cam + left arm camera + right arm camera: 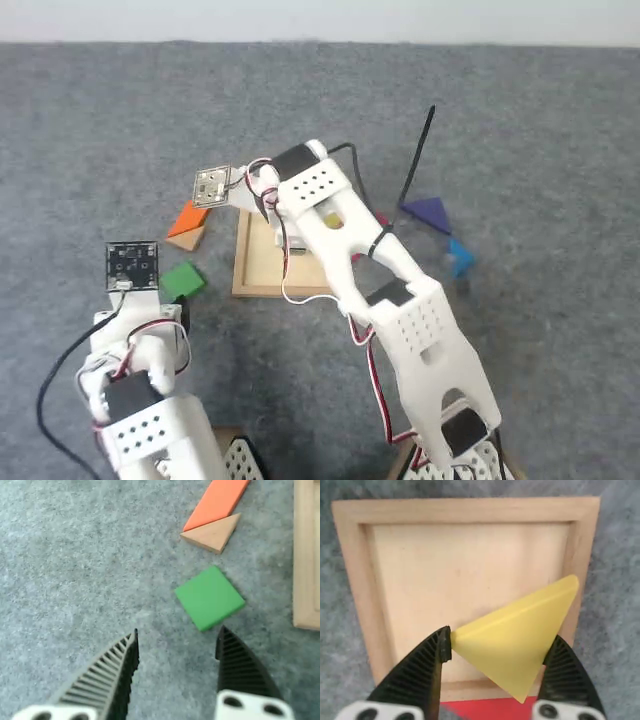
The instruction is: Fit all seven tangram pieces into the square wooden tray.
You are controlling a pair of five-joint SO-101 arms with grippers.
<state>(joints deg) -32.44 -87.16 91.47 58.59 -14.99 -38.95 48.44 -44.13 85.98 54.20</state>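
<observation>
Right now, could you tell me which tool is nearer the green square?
Left. The left tool is open beside the green square; the right tool is over the tray, gripping the yellow triangle.

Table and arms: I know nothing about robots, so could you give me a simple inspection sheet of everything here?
Surface: grey carpet.
Job's things: wooden tray, its visible floor bare; yellow triangle over it; green square, orange piece and tan triangle on the carpet beside the tray; purple triangle and blue piece on its other side; red piece at the tray's edge.
Clutter: nothing seen.
Grippers: left gripper open, near the green square; right gripper shut on the yellow triangle.
Cables: black cable at the left arm; white and red wires along the right arm.
Surroundings: pale wall.
</observation>
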